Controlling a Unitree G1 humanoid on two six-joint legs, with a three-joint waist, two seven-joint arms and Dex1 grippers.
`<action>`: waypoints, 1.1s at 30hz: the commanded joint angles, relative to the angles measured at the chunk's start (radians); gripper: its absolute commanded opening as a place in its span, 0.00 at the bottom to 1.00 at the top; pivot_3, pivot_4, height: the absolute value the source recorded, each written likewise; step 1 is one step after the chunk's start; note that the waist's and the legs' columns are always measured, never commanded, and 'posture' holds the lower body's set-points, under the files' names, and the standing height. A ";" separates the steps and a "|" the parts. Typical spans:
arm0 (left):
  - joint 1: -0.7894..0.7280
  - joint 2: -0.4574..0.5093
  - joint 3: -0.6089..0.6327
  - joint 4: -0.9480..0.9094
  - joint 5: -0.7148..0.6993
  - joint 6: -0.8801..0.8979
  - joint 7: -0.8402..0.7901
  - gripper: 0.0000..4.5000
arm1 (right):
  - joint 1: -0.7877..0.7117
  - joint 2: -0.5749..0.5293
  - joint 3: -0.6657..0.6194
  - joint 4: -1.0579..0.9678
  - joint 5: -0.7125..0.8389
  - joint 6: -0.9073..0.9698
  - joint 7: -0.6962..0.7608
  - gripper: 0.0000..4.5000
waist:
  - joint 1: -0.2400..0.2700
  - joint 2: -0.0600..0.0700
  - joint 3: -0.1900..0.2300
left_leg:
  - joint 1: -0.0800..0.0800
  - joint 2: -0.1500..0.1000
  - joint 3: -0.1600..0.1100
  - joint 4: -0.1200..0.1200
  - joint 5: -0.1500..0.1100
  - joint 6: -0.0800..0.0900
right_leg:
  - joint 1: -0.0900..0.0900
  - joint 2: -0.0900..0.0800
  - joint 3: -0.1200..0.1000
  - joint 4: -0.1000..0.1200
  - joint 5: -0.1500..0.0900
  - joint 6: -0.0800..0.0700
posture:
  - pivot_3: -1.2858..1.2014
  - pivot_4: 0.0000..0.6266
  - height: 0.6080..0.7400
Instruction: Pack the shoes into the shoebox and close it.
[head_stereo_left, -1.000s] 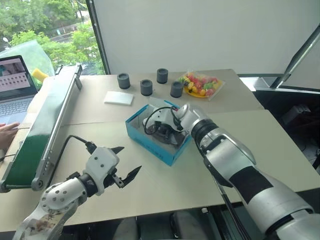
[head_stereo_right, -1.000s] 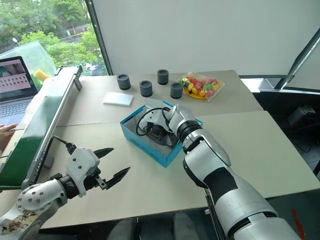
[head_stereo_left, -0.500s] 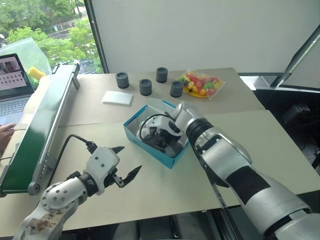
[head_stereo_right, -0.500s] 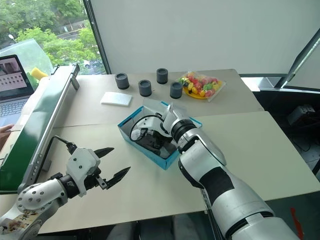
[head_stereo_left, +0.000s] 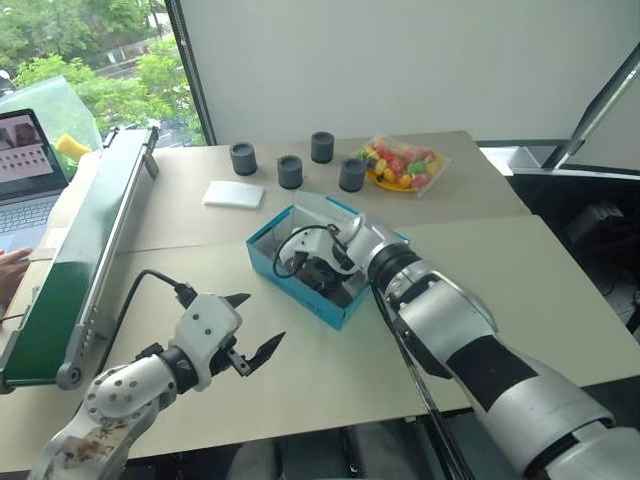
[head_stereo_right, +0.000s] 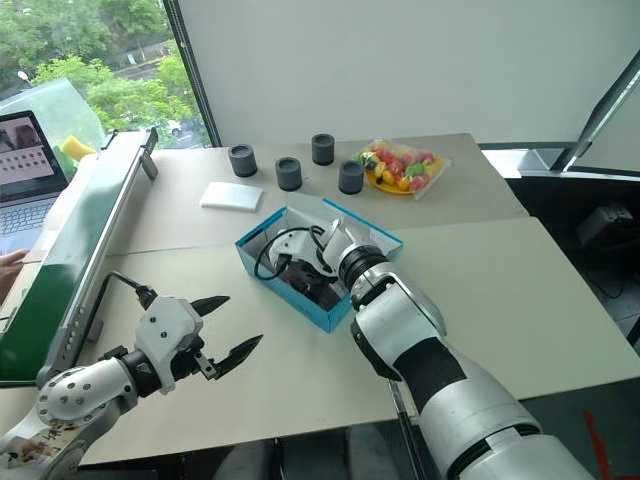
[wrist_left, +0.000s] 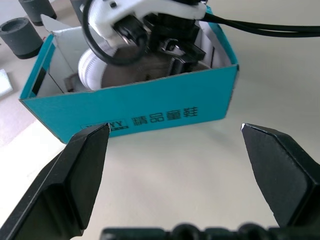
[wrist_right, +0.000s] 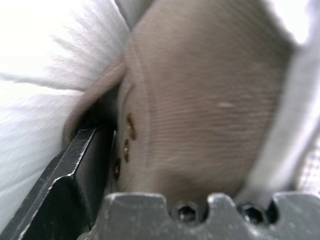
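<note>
The turquoise shoebox (head_stereo_left: 295, 290) stands open in the middle of the table, its flap (head_stereo_left: 318, 206) up on the far side. My right gripper (head_stereo_left: 318, 272) reaches down into it, open. A grey-taupe shoe (wrist_right: 200, 100) lies right against that gripper, beside one black finger (wrist_right: 80, 165). In the left wrist view the shoe (wrist_left: 125, 77) rests on the box floor under the right gripper, white sole showing. I cannot tell whether a second shoe lies in there. My left gripper (head_stereo_left: 255, 335) hovers open near the table's front, a little short of the box wall (wrist_left: 150, 117).
Several dark grey cylinders (head_stereo_left: 290, 172) and a bag of colourful sweets (head_stereo_left: 400, 165) stand at the back. A flat white pad (head_stereo_left: 233, 193) lies behind the box. A long green rail (head_stereo_left: 80, 260) runs along the left. Beyond it are a laptop (head_stereo_left: 25, 165) and a person's hand (head_stereo_left: 10, 265).
My right gripper has opened inside the box and shifted slightly to the left. The left gripper has stayed where it was, still open.
</note>
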 joint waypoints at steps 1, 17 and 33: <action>-0.023 -0.002 -0.001 0.000 0.004 -0.005 -0.002 1.00 | -0.090 -0.018 -0.075 -0.030 0.064 0.018 0.034 0.96 | 0.000 0.000 0.000 | -0.006 0.000 0.000 0.000 0.000 0.000 | -0.008 0.001 0.000 0.002 0.002 -0.004 | 0.52 0.24 0.93; -0.067 0.013 0.006 0.036 -0.003 -0.004 -0.037 1.00 | -0.146 -0.076 -0.268 -0.096 0.232 0.186 0.020 0.96 | 0.005 0.001 0.000 | -0.036 -0.001 -0.005 0.001 0.000 0.000 | -0.032 -0.005 0.000 0.000 0.009 0.002 | 0.52 0.24 0.93; -0.065 0.023 0.043 0.014 -0.014 0.019 -0.036 1.00 | 0.041 -0.116 -0.365 -0.491 0.407 0.374 -0.113 0.40 | 0.006 0.000 0.000 | -0.034 -0.001 -0.001 0.004 0.000 0.000 | -0.029 -0.004 0.000 0.001 0.009 0.001 | 0.52 0.24 0.93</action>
